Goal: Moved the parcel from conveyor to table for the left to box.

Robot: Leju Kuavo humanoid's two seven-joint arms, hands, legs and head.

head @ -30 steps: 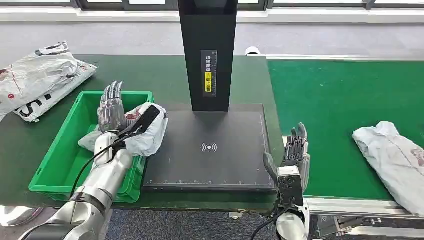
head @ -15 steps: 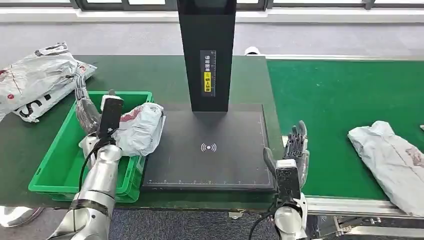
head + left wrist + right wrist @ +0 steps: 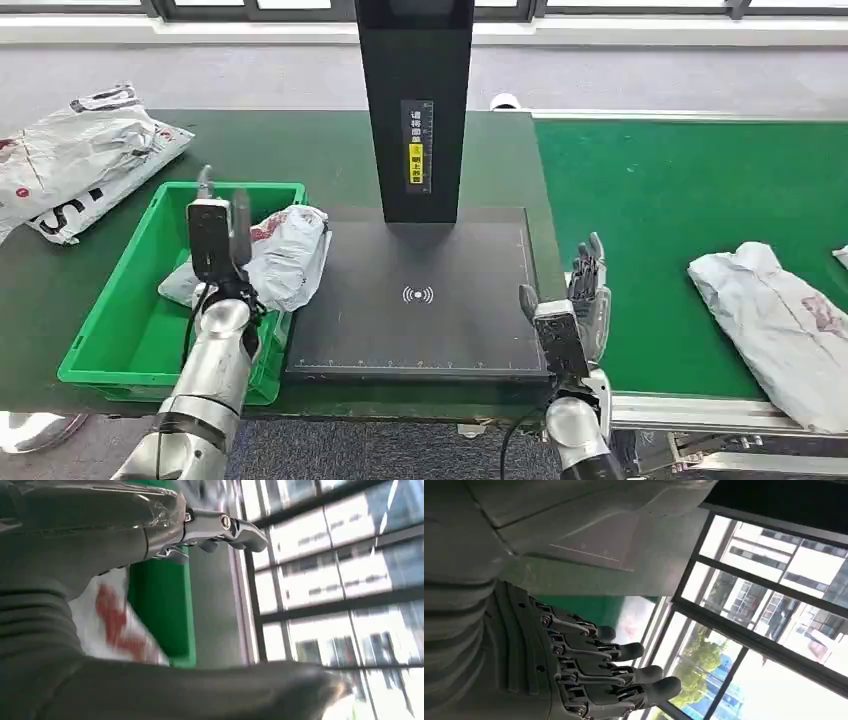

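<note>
Your left hand (image 3: 215,235) hovering spread, empty, over green plastic bin (image 3: 110,340); white crumpled parcel (image 3: 285,255) resting on rim. Right hand (image 3: 585,300) waiting spread beside green conveyor belt (image 3: 680,200) for next.

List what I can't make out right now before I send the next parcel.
- Head view: the left robot hand covers part of the parcel in the green bin; contact can't be judged.
- Head view: the parcel on the conveyor is cut off by the right edge.
- Left wrist view: that parcel's red print is blurred.
- Head view: the scanner label is too small.
</note>
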